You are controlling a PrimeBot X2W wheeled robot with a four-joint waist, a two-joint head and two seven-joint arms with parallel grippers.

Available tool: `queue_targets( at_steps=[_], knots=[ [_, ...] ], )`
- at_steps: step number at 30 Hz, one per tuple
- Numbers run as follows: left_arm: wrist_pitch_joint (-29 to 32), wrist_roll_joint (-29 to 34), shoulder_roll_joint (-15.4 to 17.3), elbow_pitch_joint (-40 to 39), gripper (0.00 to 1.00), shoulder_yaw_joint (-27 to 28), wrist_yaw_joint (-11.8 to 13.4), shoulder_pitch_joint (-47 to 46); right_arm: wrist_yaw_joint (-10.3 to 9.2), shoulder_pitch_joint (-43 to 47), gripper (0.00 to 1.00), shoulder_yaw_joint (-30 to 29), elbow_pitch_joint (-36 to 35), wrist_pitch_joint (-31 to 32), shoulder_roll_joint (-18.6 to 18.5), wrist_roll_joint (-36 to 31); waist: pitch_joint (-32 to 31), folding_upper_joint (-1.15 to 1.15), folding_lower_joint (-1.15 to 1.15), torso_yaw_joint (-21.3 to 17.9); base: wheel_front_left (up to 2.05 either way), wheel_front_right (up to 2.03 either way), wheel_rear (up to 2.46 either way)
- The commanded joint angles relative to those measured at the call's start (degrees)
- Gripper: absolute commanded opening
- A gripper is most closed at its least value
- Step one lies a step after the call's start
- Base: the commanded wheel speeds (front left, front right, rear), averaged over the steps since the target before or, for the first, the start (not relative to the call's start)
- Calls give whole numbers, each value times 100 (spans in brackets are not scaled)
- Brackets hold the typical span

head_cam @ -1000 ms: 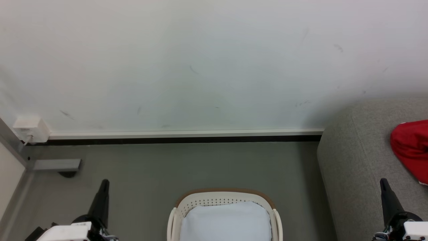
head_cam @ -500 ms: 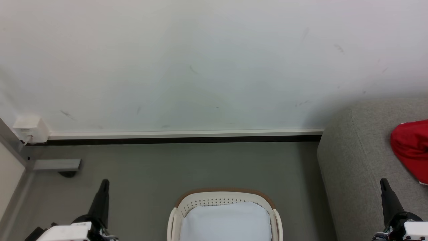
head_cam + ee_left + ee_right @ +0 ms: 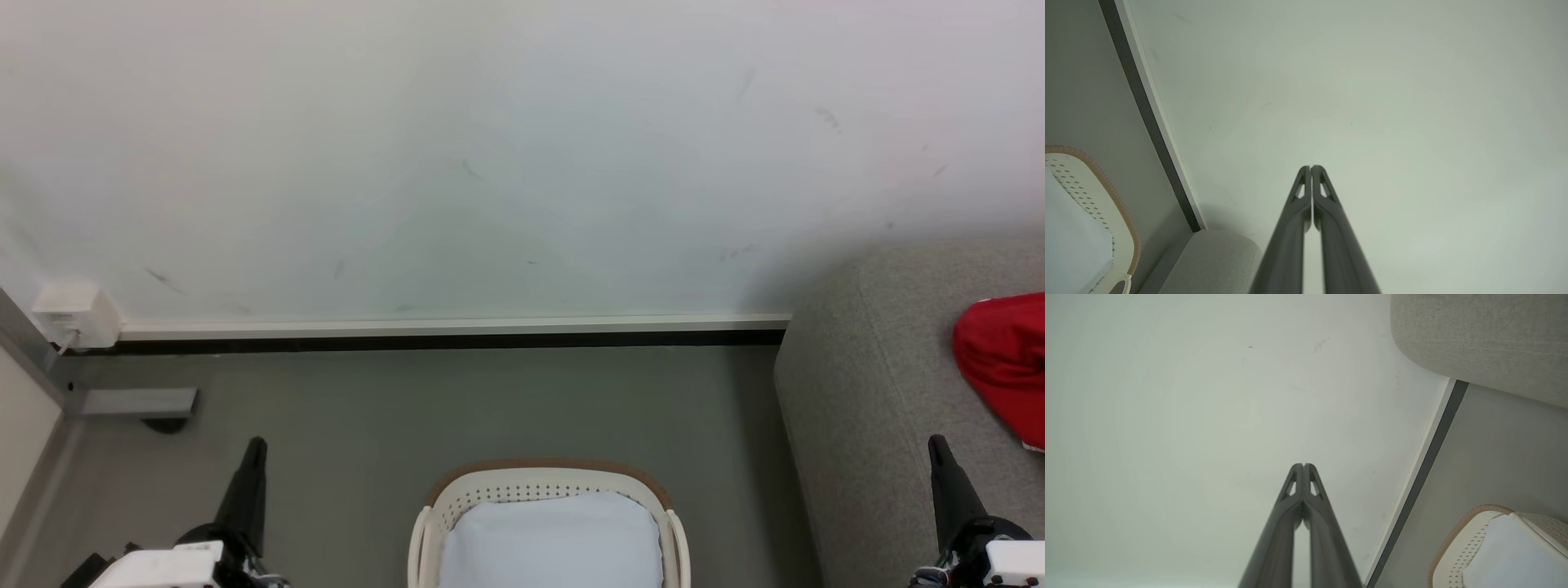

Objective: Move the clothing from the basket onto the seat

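Head view: basket [image 3: 545, 472] at 6 o'clock on the grey floor [image 3: 408, 408], its near part cut off by the frame edge. The part of its inside that can be seen is covered by a pale bluish-white pad [image 3: 551, 543], with no red fabric on it. Seat [image 3: 865, 384] at 3 to 4 o'clock, near the basket's right side but apart from it. A plain red garment [image 3: 1000, 367] lies on the seat at the frame's right edge, partly cropped. Left claw [image 3: 255, 447] at 7 o'clock, right claw [image 3: 937, 445] at 5 o'clock, both with fingers pressed together, pinching nothing, pointing at the wall [image 3: 490, 163] and well apart from basket and garment. Judgement: at least one piece is across, so the task looks mostly or wholly done. Whether another piece lies in the cropped part of the basket, or on the seat past the frame, cannot be told. If one is left, a reach down into the basket comes next.
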Motion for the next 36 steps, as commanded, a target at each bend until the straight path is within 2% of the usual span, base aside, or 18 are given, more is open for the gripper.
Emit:
queue_targets(
  at_steps=[1, 36],
  knots=[
    [24, -77, 42, -19, 0, 10, -21, -45, -10, -72, 0, -26, -27, 8, 10, -31, 0, 0, 0, 0, 0, 0, 0],
    [24, -77, 42, -20, 0, 9, -21, -45, -10, -73, 0, -34, -26, 18, 11, -42, 0, 0, 0, 0, 0, 0, 0]
  ],
)
